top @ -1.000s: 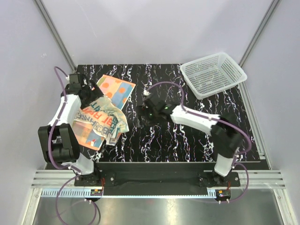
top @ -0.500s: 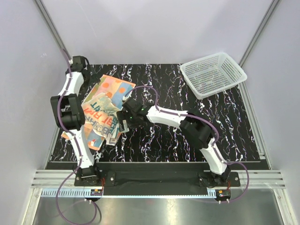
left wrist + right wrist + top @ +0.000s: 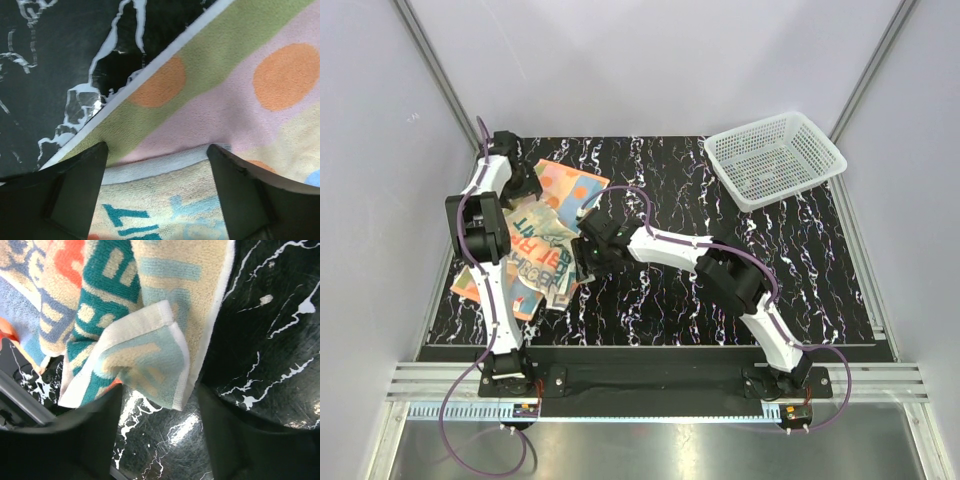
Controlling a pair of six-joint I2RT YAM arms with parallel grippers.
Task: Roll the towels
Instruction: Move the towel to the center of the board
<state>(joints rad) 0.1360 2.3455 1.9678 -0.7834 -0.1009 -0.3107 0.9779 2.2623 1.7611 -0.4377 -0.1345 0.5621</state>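
Observation:
Two towels lie overlapping at the table's left. The cream towel [image 3: 535,250] with teal and orange lettering is crumpled on top of the orange patched towel [image 3: 570,188]. My left gripper [image 3: 523,188] is open at their far left. In the left wrist view it [image 3: 156,150] straddles the cream towel's white hem [image 3: 150,167], with the patched towel [image 3: 240,95] beyond. My right gripper [image 3: 582,258] is open at the cream towel's right side. A folded corner of the cream towel [image 3: 150,357] hangs between its fingers [image 3: 75,440].
A white mesh basket [image 3: 728,172] stands at the back right corner of the black marbled table [image 3: 670,300]. The right arm stretches leftward across the table's middle. The left arm stands along the table's left edge.
My left gripper has come in from the back left corner onto the towels. My right gripper has edged left, up to the cream towel's corner.

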